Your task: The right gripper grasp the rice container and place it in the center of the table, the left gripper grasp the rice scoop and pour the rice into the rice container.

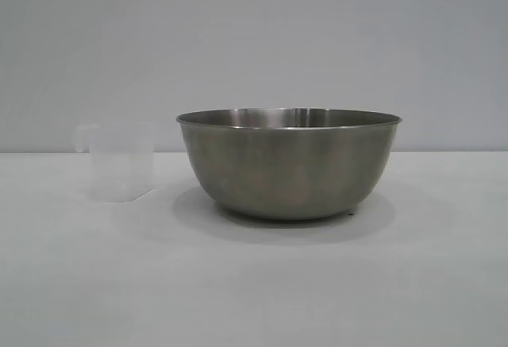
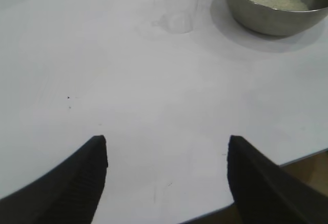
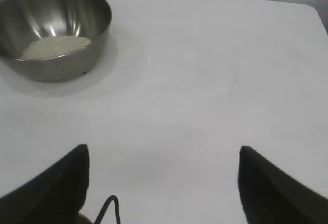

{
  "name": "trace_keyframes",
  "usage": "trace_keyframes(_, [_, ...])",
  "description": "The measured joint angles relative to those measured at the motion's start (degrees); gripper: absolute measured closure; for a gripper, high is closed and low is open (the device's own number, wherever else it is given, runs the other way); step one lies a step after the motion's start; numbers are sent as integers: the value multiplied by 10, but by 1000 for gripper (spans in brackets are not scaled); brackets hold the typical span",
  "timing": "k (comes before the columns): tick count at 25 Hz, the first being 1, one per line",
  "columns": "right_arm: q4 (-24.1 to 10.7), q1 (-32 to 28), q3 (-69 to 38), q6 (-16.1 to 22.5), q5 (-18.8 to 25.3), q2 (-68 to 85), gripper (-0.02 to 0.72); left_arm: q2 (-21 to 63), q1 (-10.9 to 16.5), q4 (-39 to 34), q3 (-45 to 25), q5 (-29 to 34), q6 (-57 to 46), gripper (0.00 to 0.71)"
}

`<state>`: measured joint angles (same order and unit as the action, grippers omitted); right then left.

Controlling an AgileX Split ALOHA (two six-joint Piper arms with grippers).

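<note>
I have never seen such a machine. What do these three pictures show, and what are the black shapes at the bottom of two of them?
It is a robot with two arms at a white table. One picture is from a camera facing the table. The other two come from cameras on the wrists, so the black shapes are the left gripper and the right gripper, both open and holding nothing. On the table stand a steel bowl with rice inside and, beside it, a small translucent measuring cup that looks empty.
</note>
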<state>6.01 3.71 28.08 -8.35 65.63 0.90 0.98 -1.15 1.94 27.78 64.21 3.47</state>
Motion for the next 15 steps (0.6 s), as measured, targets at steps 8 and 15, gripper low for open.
trace_keyframes(8, [0,0,0,0,0,0,137,0,25,0,0,0,0,274])
trace_keyframes(15, [0,0,0,0,0,0,137,0,25,0,0,0,1,274])
